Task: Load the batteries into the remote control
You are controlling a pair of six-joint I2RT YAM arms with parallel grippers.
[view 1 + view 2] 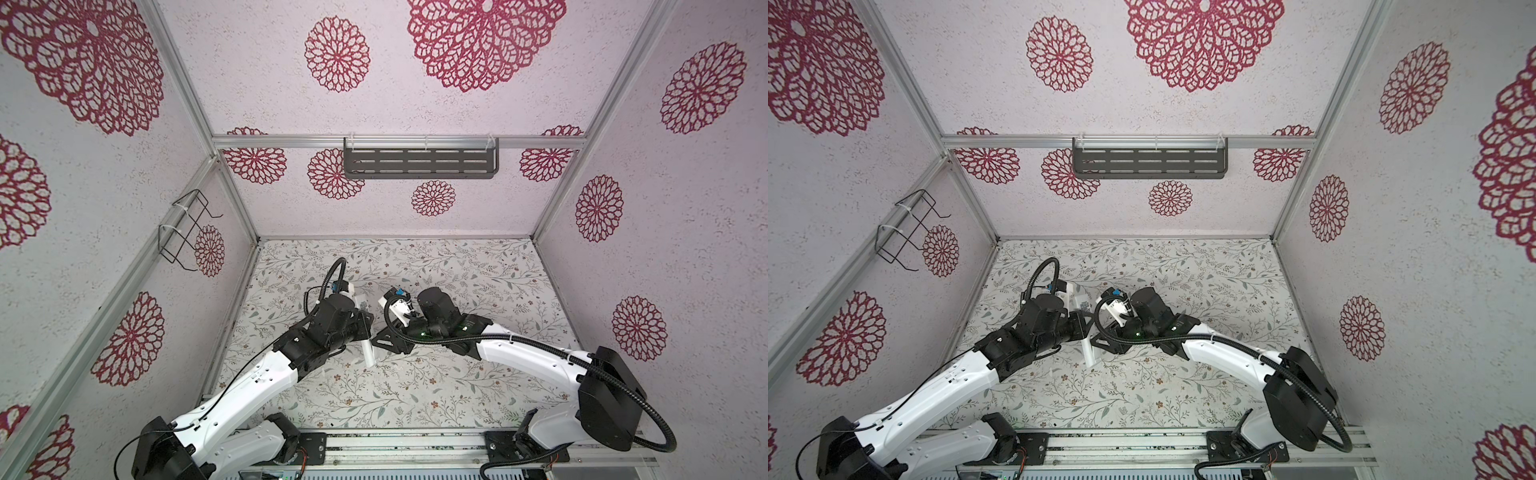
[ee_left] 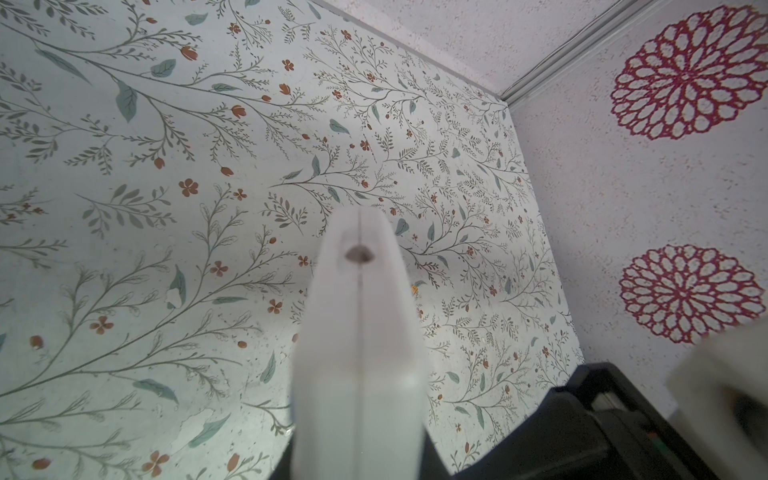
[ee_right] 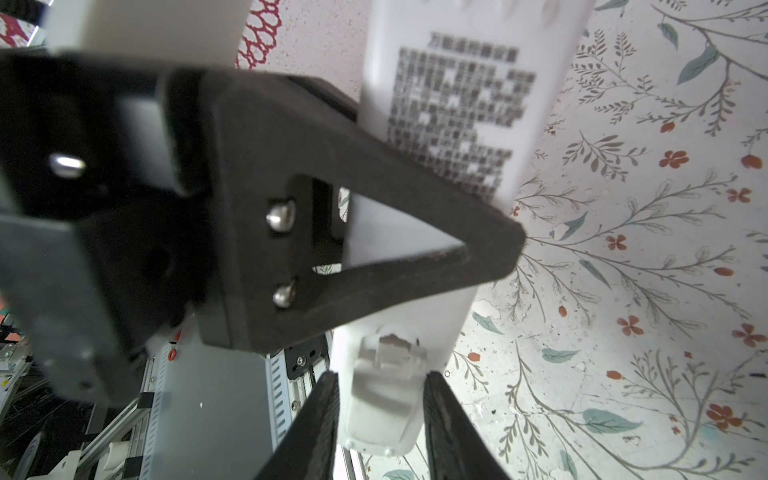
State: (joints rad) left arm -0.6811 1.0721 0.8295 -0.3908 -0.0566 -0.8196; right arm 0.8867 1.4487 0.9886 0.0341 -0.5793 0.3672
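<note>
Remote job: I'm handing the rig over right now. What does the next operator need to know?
Left gripper: shut on the remote, across its middle, label side facing the right wrist camera.
Right gripper: jaws part open at the remote's cover end.
Cover: sits on that end; whether it is latched cannot be told.
Batteries: none in view; probably inside, unconfirmed.
Left to do: confirm the batteries and the latch, then set the remote down.

Smooth white plastic remote control [image 3: 449, 124], matt black plastic finger [image 3: 374, 174] with bright metal screws [image 3: 281, 216], chipped matt floral-print tabletop [image 3: 623, 291], and rough, grainy-textured wall panels [image 2: 582, 208].
</note>
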